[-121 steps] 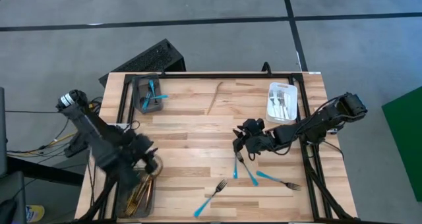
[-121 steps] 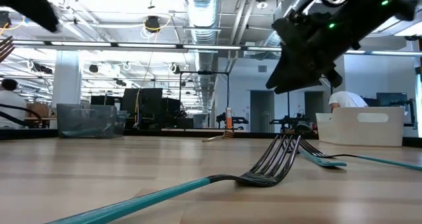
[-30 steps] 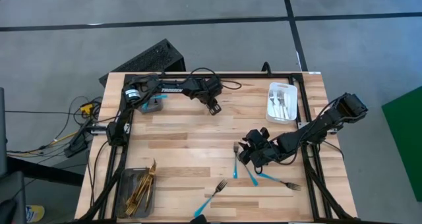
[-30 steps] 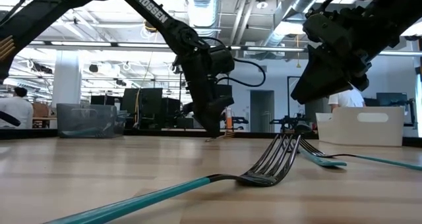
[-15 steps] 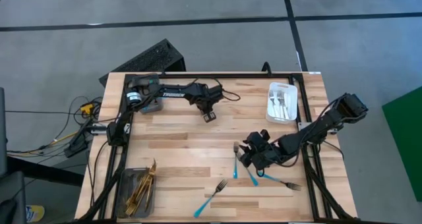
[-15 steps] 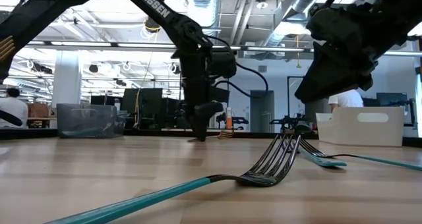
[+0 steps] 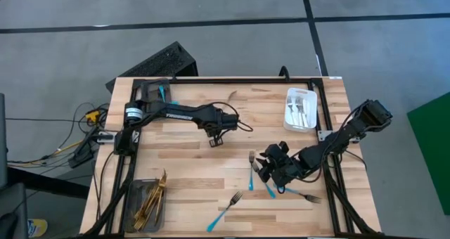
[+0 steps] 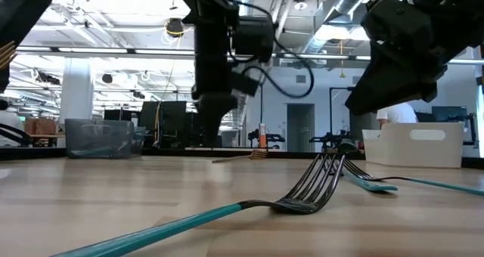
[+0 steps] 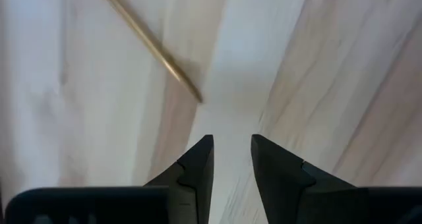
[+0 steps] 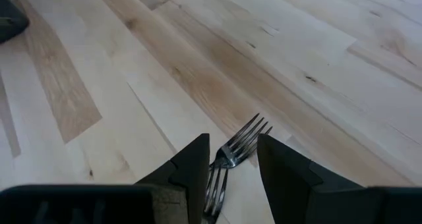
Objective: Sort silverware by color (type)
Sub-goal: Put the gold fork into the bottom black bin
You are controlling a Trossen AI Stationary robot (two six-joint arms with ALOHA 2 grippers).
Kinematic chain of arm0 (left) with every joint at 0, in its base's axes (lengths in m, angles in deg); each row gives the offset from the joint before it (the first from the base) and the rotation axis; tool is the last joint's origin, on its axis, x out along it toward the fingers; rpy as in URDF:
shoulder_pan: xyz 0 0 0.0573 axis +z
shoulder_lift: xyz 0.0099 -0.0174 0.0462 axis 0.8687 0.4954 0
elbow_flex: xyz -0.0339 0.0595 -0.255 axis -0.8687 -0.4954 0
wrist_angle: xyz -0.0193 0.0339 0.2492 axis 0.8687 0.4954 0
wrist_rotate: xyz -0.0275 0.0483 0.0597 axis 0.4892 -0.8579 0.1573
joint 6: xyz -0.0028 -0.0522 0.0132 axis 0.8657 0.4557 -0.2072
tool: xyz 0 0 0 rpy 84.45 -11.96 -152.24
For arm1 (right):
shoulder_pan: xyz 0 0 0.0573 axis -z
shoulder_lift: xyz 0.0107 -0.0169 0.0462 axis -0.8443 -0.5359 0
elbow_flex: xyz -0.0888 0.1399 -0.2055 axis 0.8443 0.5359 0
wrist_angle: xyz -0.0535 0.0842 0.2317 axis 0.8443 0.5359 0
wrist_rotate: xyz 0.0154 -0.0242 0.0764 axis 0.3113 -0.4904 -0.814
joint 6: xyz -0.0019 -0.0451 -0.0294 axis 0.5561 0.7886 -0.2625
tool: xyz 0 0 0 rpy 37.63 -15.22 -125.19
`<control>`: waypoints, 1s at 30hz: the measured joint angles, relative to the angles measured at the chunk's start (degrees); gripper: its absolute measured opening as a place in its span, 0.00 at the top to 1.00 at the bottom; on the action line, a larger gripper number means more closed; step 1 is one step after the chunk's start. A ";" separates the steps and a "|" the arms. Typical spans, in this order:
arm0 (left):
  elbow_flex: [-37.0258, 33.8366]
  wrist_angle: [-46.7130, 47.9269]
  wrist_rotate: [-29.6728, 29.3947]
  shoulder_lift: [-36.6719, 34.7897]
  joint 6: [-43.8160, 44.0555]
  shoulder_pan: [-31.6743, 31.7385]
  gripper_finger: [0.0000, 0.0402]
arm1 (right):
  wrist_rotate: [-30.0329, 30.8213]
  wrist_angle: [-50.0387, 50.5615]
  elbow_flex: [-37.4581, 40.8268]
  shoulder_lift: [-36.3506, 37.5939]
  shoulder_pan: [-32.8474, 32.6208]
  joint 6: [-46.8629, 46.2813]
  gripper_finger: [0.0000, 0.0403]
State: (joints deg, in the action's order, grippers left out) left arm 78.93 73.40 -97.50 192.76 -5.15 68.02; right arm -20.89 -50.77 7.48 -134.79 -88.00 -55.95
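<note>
My left gripper (image 7: pixel 214 139) (image 9: pixel 232 159) hangs narrowly open over bare wood at mid-table. A loose gold utensil (image 7: pixel 229 100) lies flat beyond it near the far edge; its handle end (image 9: pixel 188 89) shows in the left wrist view. My right gripper (image 7: pixel 267 167) (image 10: pixel 232 159) is open above several turquoise-handled forks (image 7: pixel 251 174) (image 7: pixel 267 188) (image 7: pixel 301 194) (image 7: pixel 225 211) lying flat near the table's near right. One fork head (image 10: pixel 242 141) shows between its fingers, on the table below them. In the low view the nearest fork (image 8: pixel 302 193) rests on its tines and handle.
A grey tray (image 7: pixel 145 98) at the far left holds turquoise-handled pieces. A white tray (image 7: pixel 313 98) at the far right holds silver forks. A grey tray (image 7: pixel 131 197) at the near left holds gold pieces. Bare wood lies between the arms. A person shows in the room behind.
My left gripper has swung away from the gold utensil at the far edge, moving toward the near edge to mid-table, and has taken nothing with it. The utensil has turned a little. My right gripper has drifted slightly toward the near edge over the forks.
</note>
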 joint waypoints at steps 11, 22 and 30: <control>0.13 -17.54 2.86 0.15 -2.77 7.04 0.77 | 0.06 -0.21 0.00 0.00 1.63 -0.02 0.62; 0.22 -25.21 12.53 5.60 -6.68 17.25 0.77 | -0.15 0.01 0.00 -0.02 1.56 0.00 0.62; 0.24 -25.74 10.58 6.35 -7.93 17.37 0.85 | -0.16 0.07 0.00 -0.02 1.56 0.00 0.62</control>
State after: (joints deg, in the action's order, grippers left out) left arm 79.17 47.66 -86.93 199.12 -13.09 85.39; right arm -21.05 -50.70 7.48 -134.81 -86.43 -55.95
